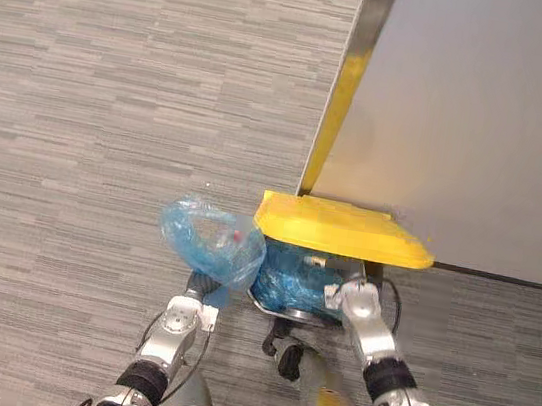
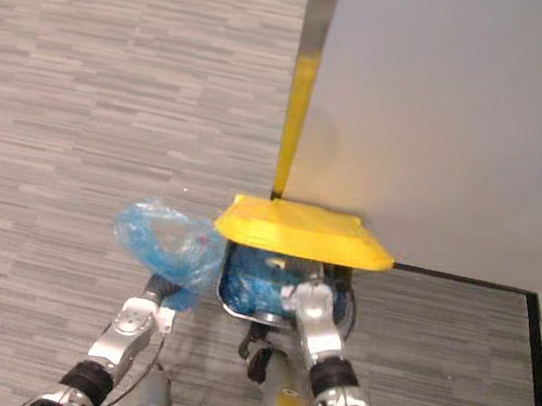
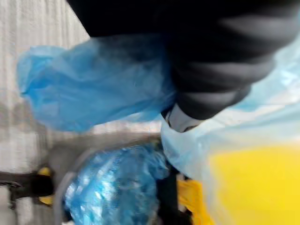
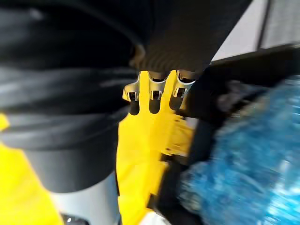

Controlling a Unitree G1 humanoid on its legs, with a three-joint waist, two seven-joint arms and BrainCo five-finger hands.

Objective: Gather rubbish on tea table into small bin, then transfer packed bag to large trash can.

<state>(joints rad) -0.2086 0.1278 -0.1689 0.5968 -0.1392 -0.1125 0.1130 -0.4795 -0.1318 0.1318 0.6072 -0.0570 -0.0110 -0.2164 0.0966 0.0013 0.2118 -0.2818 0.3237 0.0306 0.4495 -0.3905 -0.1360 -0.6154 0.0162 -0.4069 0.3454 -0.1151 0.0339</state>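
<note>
A blue plastic bag (image 1: 213, 240) with rubbish inside hangs above the carpet, just left of the large trash can. My left hand (image 1: 200, 289) grips it from below; in the left wrist view the bag (image 3: 89, 89) bulges past the dark cover. The can's rim (image 1: 276, 311) shows in front of its blue liner (image 1: 297, 272), and its yellow lid (image 1: 343, 228) is tipped up. My right hand (image 1: 358, 301) reaches under the lid's front edge. In the right wrist view its fingers (image 4: 150, 93) rest against the yellow lid (image 4: 140, 136), beside the liner (image 4: 243, 159).
A tall grey wall panel (image 1: 484, 122) with a yellow stripe (image 1: 341, 102) on its corner stands right behind the can. A black skirting strip (image 1: 503, 279) runs along the wall's foot. Grey striped carpet (image 1: 88, 137) spreads out to the left.
</note>
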